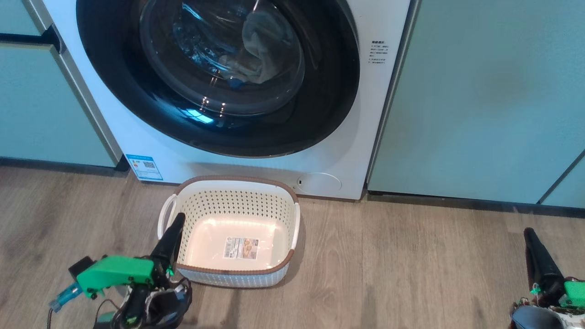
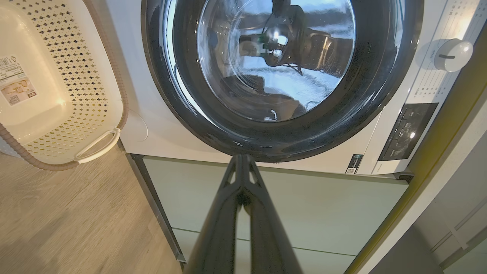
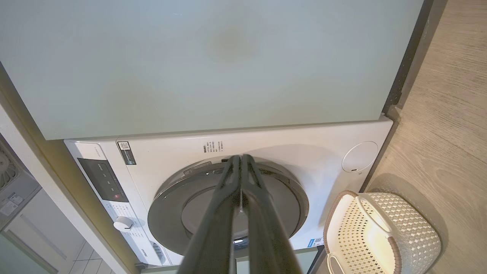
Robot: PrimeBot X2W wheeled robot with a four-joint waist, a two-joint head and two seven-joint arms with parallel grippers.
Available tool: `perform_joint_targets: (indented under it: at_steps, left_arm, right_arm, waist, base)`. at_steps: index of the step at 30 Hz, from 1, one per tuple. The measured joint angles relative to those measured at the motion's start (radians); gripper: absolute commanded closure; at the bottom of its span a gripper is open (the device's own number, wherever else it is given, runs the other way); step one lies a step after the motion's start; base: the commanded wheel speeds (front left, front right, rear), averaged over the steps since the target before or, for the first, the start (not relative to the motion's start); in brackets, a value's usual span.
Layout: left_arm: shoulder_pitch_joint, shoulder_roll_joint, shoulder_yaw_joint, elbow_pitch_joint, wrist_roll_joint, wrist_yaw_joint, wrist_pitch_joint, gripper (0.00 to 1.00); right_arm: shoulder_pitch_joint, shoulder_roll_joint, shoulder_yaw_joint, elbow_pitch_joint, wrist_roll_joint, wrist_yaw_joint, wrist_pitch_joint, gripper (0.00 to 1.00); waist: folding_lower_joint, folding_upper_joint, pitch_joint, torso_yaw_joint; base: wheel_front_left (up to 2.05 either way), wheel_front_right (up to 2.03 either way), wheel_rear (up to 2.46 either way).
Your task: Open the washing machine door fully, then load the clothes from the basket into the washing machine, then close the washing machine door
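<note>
The door was shut on the washer, soft clothes behind its glass, the basket empty before the washer. Left gripper and right gripper were closed, empty. The glossy door seemed stiff and slippery; hold its edge.

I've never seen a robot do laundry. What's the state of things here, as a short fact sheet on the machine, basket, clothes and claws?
washing machine: white front-loader
washing machine door: closed
clothes: pale cloth with a blue bit, seen through the glass, inside the drum
basket: on the floor before the machine, empty but for a label
left gripper: shut, empty, low by the basket's left side
right gripper: shut, empty, low over the floor
task: looks finished
</note>
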Motion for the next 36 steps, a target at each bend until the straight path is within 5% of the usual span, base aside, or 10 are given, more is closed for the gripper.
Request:
perform_joint_targets:
  at_steps: [36]
  left_arm:
    - [0.0, 0.0, 0.0, 0.0, 0.0, 0.0, 0.0, 1.0]
  right_arm:
    - [0.0, 0.0, 0.0, 0.0, 0.0, 0.0, 0.0, 1.0]
  waist:
    - [0.0, 0.0, 0.0, 0.0]
  base:
    - [0.0, 0.0, 0.0]
